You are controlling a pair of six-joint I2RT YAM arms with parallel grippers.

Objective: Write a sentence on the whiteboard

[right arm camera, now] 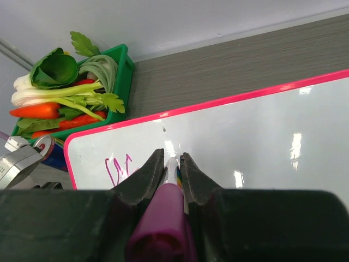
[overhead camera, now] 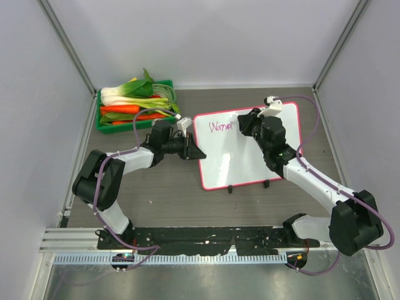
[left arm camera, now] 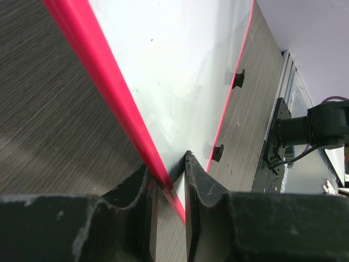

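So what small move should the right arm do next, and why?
Probably move the marker in the right gripper on past the last letter: the whiteboard shows only one short pink word, and the left gripper clamps its frame.

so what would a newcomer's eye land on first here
The pink-framed whiteboard lies in the middle, with pink writing at its far-left corner. The right gripper pinches a purple marker there while the left gripper clamps its left edge. A green crate of vegetables sits far left.

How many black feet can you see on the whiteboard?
2, both on the near edge of the whiteboard: left foot, right foot. The right arm may hide others.
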